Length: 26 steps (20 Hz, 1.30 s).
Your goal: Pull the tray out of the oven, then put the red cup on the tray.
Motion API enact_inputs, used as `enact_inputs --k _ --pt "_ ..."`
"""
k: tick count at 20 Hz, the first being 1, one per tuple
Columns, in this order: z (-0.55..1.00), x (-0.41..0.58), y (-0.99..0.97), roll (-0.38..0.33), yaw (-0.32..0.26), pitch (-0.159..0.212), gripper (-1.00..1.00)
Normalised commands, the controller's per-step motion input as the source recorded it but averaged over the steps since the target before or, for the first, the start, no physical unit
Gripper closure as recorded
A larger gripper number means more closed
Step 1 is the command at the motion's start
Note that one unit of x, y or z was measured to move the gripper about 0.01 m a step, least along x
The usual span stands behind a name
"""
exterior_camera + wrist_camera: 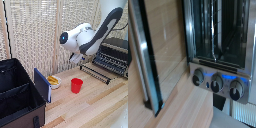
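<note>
Containers come first: one big black fabric case (20, 97) stands open at the exterior view's left, its inside dark and its contents not discernible, with a blue panel (42, 85) at its near corner; just beside that sits one small bowl (53, 81) holding something yellow. One red cup (76, 85) stands upright on the wooden counter (95, 107), plain, slightly tapered, without a handle, apart from the bowl and well short of the oven. One oven (114, 54) sits at the exterior view's right, black on top, its door (96, 73) folded down toward the counter. The tray (218, 30) shows in the wrist view as thin dark wires inside the oven's opening, above three round knobs (217, 82) on a silvery panel. One white robot arm (87, 37) reaches in from above, between cup and oven. Whether the gripper is apart or together, I cannot tell.
</note>
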Motion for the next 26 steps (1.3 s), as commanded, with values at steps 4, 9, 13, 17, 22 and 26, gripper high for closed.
enact_inputs --k 4,9,13,17,22,26 --pt "-0.09 0.11 -0.78 -0.092 0.076 0.014 -1.0" --pt "-0.03 0.144 -0.83 -0.029 0.08 0.054 -1.0" --pt "0.0 0.079 -0.81 -0.034 0.091 0.117 -1.0" --pt "0.0 0.104 -0.77 -0.035 0.088 0.149 -1.0" --pt "0.0 0.09 -0.66 -0.095 0.087 0.123 -1.0" --pt "0.0 0.039 -0.64 -0.119 0.077 0.022 -1.0"
